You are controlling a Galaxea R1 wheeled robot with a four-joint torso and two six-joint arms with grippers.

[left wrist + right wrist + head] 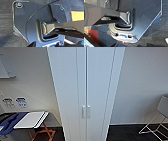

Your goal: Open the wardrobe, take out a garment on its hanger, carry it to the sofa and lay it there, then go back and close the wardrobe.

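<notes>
The wardrobe (86, 92) stands straight ahead in the head view, tall, narrow and white. Both its doors are shut, meeting at a centre seam. Its small white paired handles (86, 112) sit on either side of that seam, low in the picture. The garment, the hanger and the sofa are hidden from these views. In both wrist views dark carpet (6, 25) lies behind the robot's own plate.
A small table with a white top (31, 119) and orange legs stands left of the wardrobe, beside a blue item (10, 122). A white-framed chair (158, 122) stands at the right. Pale walls flank the wardrobe. An orange patch (77, 15) lies on the carpet.
</notes>
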